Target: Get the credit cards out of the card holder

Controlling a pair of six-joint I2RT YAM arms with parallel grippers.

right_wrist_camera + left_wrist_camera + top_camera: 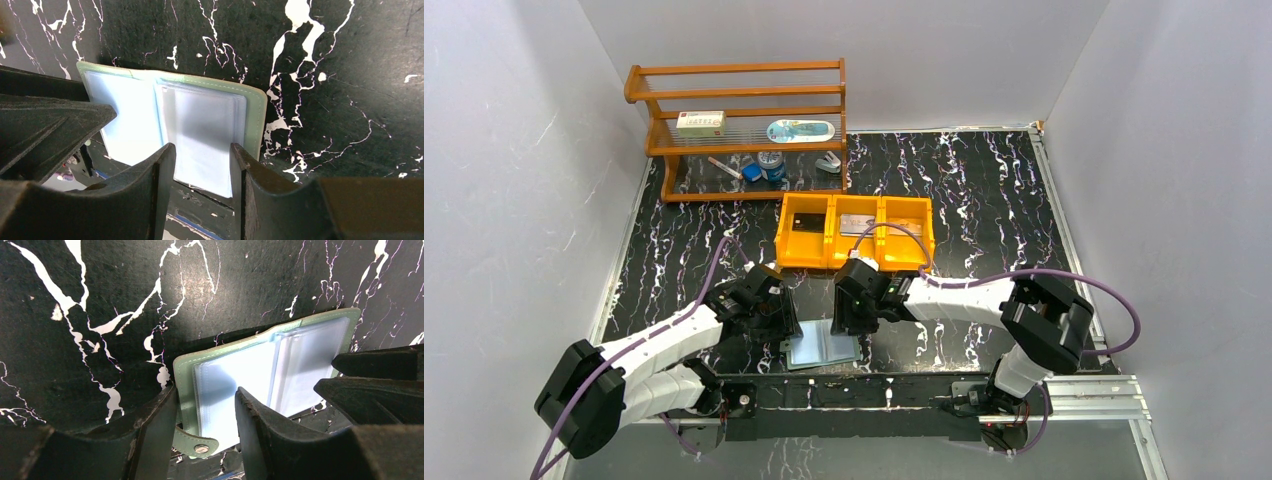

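Observation:
The green card holder [824,348] lies open and flat near the table's front edge, pale glossy pockets up. No card shows in those pockets. My left gripper [782,322] hangs open over its left panel [220,385], close to the snap tab [200,447]. My right gripper [852,318] hangs open over the right panel [205,120]. In the wrist views, the left gripper [206,392] and the right gripper [202,147] each have nothing between the fingers. A black credit card [805,222] and a silver-grey one [856,222] lie in the orange tray [856,262].
A wooden rack [739,95] stands at the back left with a white box [700,122] and small items on its shelves. The orange tray sits just behind both grippers. A metal rail [904,392] runs along the near edge. White walls close in on both sides.

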